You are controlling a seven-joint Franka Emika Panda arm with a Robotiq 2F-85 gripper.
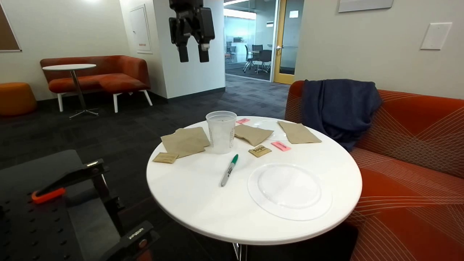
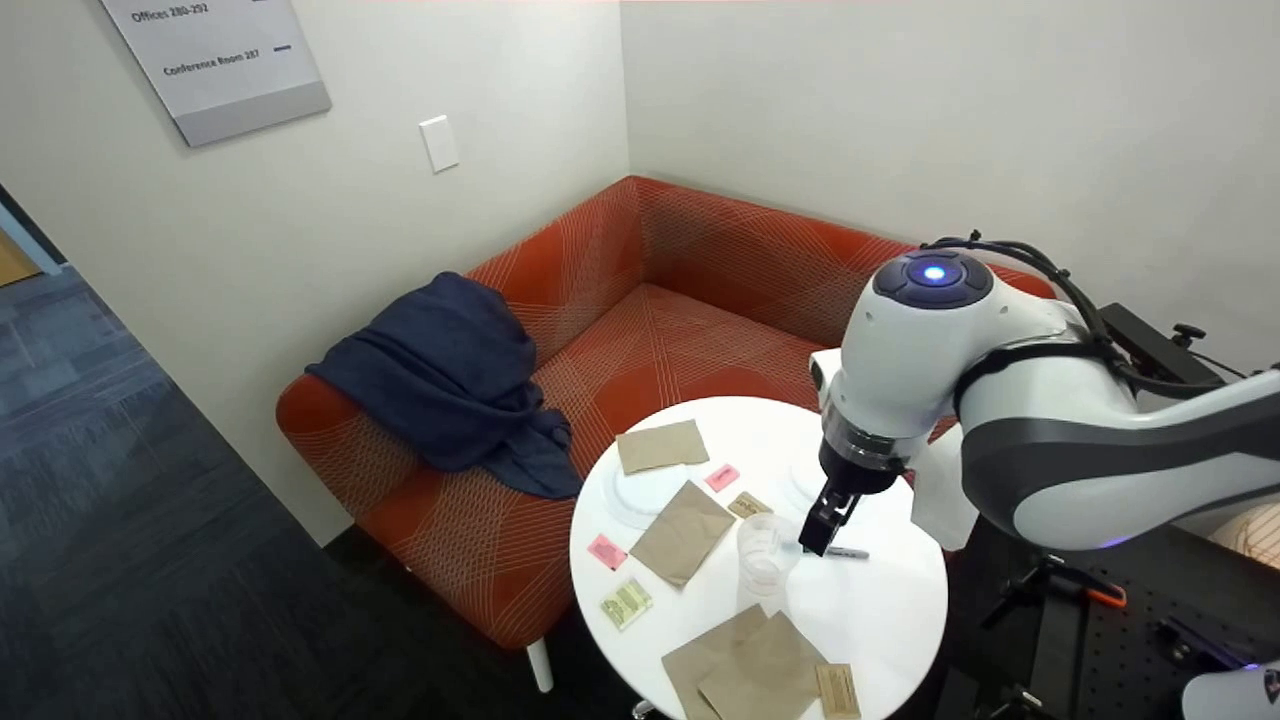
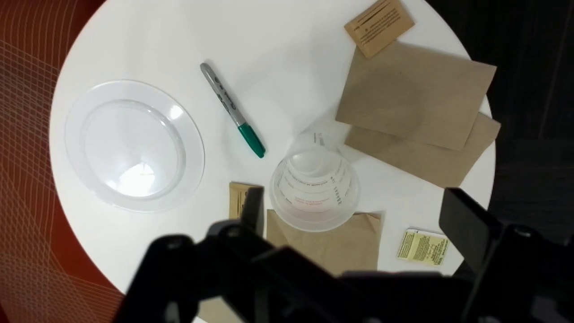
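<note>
Black fingers (image 3: 468,231) are standing very near to the wrist camera, wide apart from each other, so the gripper (image 1: 194,56) is showing a broad gap. It is hanging in the air, well above a round white table (image 1: 188,197). Below it, a translucent plastic cup (image 3: 314,193) is standing upright; in the wrist view the cup is appearing between the fingers and slightly ahead of them. Near the cup, also lower than the gripper, a grey marker (image 3: 224,98) is lying with its green cap (image 3: 252,140) pointing toward the cup. Past the finger at the left of this view, a clear plate (image 3: 193,152) is lying flat. Ahead of the opposite finger, two overlapping brown napkins (image 3: 410,96) are resting, and a tan packet (image 3: 380,27) is touching them. Near this same finger, a yellowish packet (image 3: 423,246) is lying. In an exterior view, pink packets (image 2: 722,478) are lying lower than the gripper, and farther from the gripper a dark blue cloth (image 2: 450,370) is hanging over a red sofa (image 2: 700,340).
</note>
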